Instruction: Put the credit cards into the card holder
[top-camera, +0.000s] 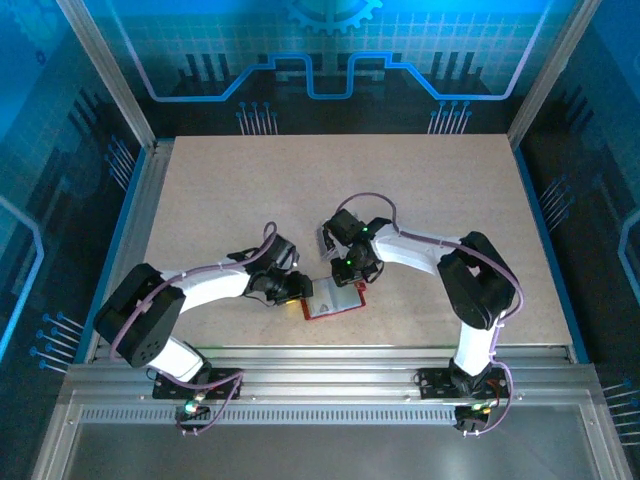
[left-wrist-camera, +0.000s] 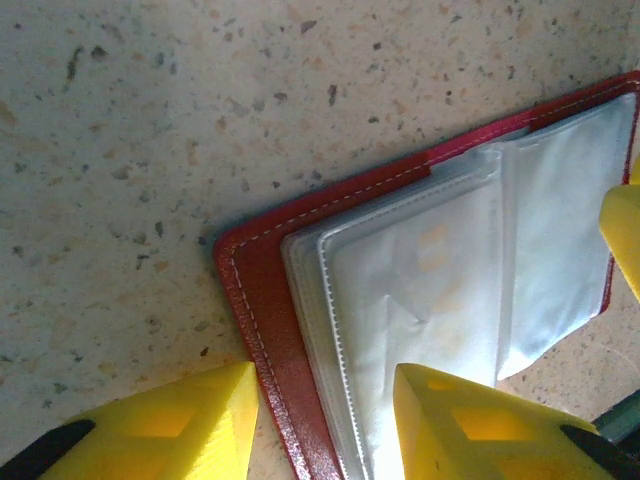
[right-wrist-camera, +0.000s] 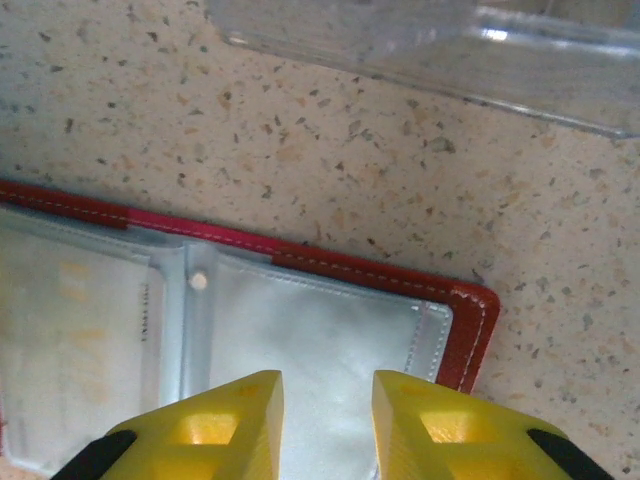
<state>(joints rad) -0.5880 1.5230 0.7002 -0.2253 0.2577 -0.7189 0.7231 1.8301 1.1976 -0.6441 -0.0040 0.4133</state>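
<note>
The red card holder (top-camera: 335, 300) lies open on the table between the two arms, its grey-clear sleeves facing up. My left gripper (top-camera: 290, 290) stands open over its left edge. In the left wrist view, one yellow finger (left-wrist-camera: 200, 410) is over bare table beside the red cover (left-wrist-camera: 265, 300) and the other is over the sleeves (left-wrist-camera: 420, 290). My right gripper (top-camera: 352, 272) hangs open over the right half, with the silvery sleeve (right-wrist-camera: 320, 330) showing in the gap between its fingers. Something pale with faint print shows through a sleeve (right-wrist-camera: 80, 310); I cannot tell if it is a credit card.
A clear plastic tray edge (right-wrist-camera: 420, 45) lies on the speckled table just beyond the card holder. A yellow finger of the right gripper (left-wrist-camera: 622, 225) enters the left wrist view at the right. Metal rails (top-camera: 320, 360) run along the near edge.
</note>
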